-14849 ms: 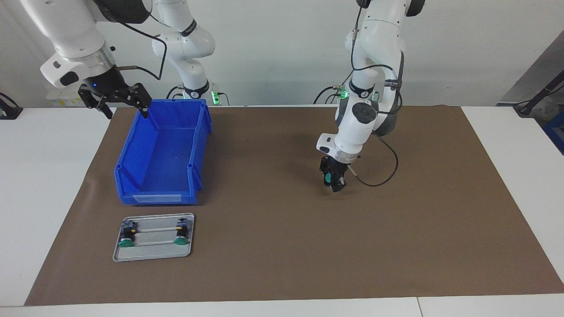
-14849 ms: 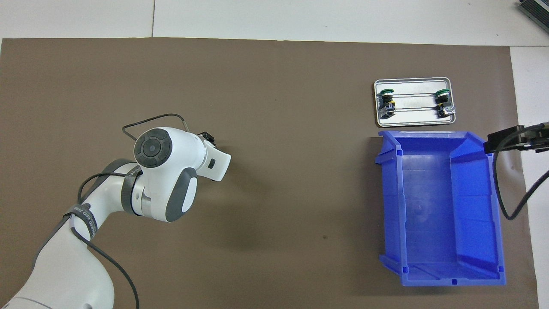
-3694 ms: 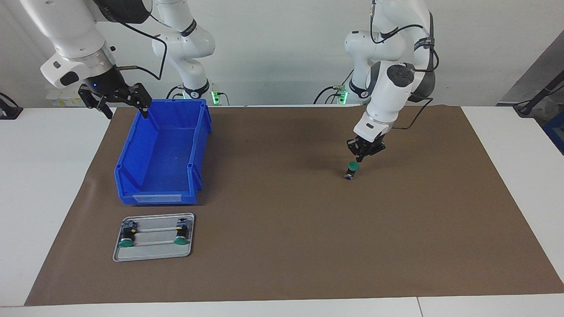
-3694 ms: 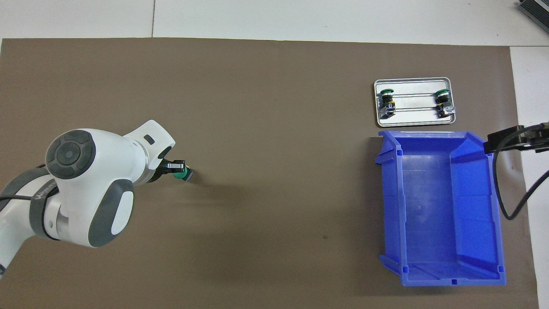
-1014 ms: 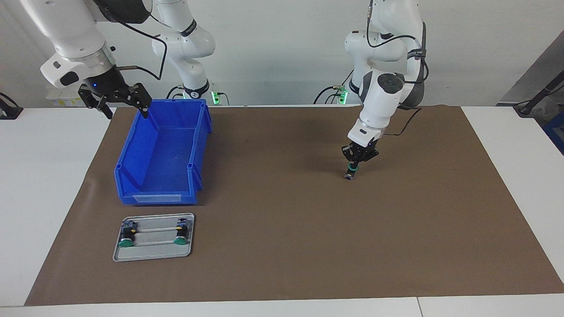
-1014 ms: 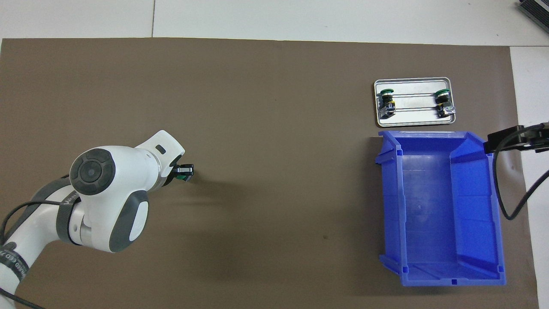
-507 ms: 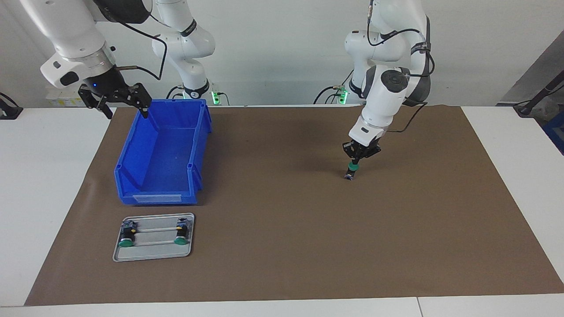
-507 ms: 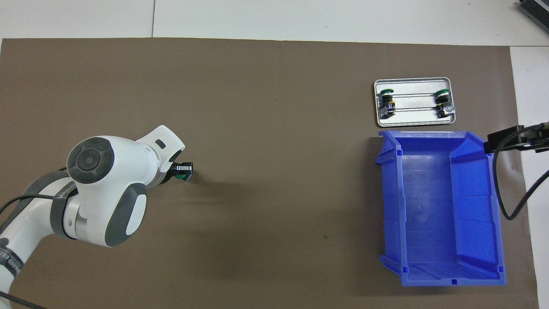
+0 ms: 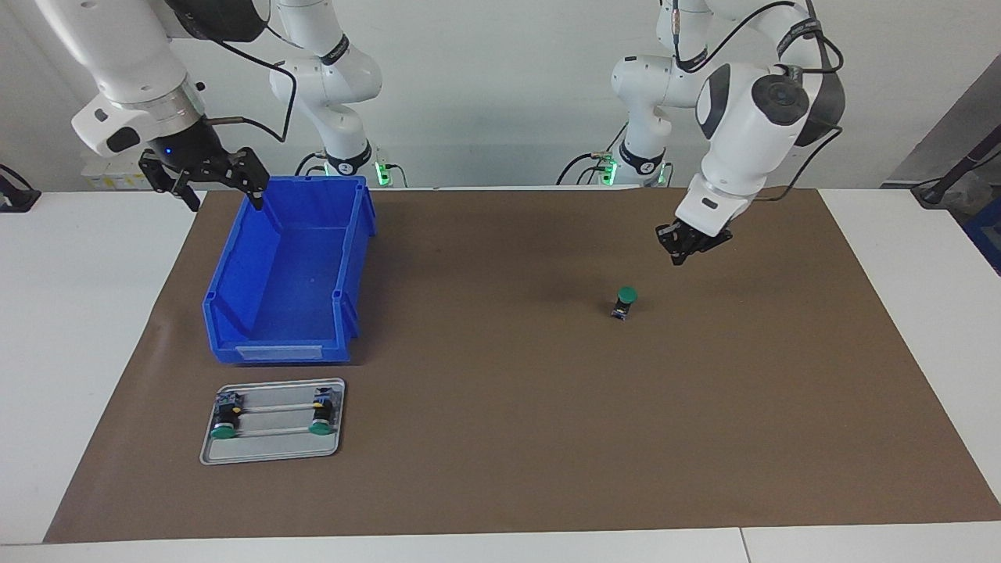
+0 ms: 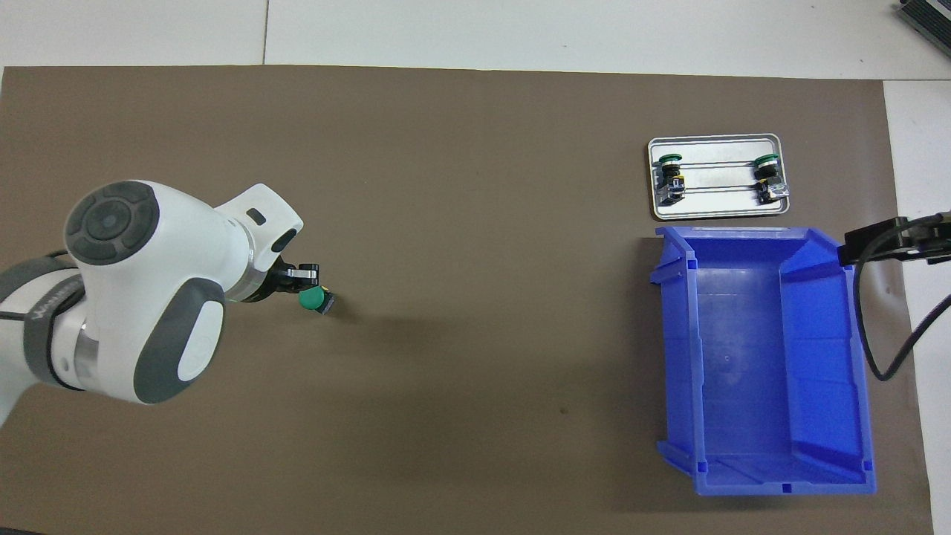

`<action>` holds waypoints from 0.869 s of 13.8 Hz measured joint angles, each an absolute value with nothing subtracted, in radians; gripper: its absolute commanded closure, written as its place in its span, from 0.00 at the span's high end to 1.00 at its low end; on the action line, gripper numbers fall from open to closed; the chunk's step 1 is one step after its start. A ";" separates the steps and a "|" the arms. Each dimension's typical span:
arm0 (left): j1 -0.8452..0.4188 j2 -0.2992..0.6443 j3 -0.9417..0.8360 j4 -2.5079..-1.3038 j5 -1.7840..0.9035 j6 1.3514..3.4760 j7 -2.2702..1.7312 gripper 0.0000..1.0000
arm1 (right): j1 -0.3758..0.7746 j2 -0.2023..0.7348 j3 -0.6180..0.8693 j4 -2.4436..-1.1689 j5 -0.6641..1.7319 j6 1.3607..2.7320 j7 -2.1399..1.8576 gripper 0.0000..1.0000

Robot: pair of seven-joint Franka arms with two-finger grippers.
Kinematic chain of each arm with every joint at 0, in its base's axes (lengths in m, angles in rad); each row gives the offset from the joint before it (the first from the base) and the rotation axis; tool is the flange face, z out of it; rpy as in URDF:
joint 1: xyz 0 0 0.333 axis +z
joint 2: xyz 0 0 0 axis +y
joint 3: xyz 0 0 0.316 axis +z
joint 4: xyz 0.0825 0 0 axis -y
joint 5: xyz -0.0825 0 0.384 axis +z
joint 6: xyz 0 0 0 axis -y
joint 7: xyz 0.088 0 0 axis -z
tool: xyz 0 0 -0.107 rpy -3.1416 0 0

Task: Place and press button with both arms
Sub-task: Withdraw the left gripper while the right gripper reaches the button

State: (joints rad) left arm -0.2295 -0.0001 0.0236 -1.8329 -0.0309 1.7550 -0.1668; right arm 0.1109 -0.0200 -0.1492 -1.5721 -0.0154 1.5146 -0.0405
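A small button (image 9: 625, 301) with a green cap stands upright on the brown mat, toward the left arm's end of the table; the overhead view shows the button (image 10: 313, 299) free of any grip. My left gripper (image 9: 679, 254) hangs above the mat, up and aside from the button, shut and holding nothing. From above, the left gripper (image 10: 303, 275) sits just beside the green cap. My right gripper (image 9: 207, 184) waits open in the air at the blue bin's corner nearest the tray. The overhead view shows the right gripper (image 10: 865, 245) only at the frame's edge.
A large blue bin (image 9: 270, 353) stands open at the right arm's end of the mat; from above the bin (image 10: 780, 487) looks empty. Farther from the robots lies a flat silver tray (image 9: 270, 453) holding two more green-capped buttons, the same tray (image 10: 717, 212) next to the bin.
The left gripper has lifted off the button's cap and swung up and away toward the left arm's end. The button stays standing in place. The right arm has not moved.
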 measured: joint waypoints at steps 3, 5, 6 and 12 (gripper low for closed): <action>-0.150 -0.001 0.027 -1.740 -0.001 1.620 -0.043 0.00 | 0.111 -0.020 -0.149 -1.572 -0.015 1.514 -0.041 1.00; -0.125 -0.001 0.027 -1.670 0.020 1.533 -0.016 0.00 | 0.111 -0.020 -0.149 -1.572 -0.015 1.512 -0.041 1.00; -0.123 -0.001 0.027 -1.636 0.025 1.493 -0.014 0.00 | 0.112 -0.020 -0.149 -1.572 -0.015 1.516 -0.041 1.00; -0.123 0.054 0.020 -1.446 0.027 1.346 -0.014 0.85 | 0.282 0.005 -0.142 -1.570 0.029 1.651 0.156 1.00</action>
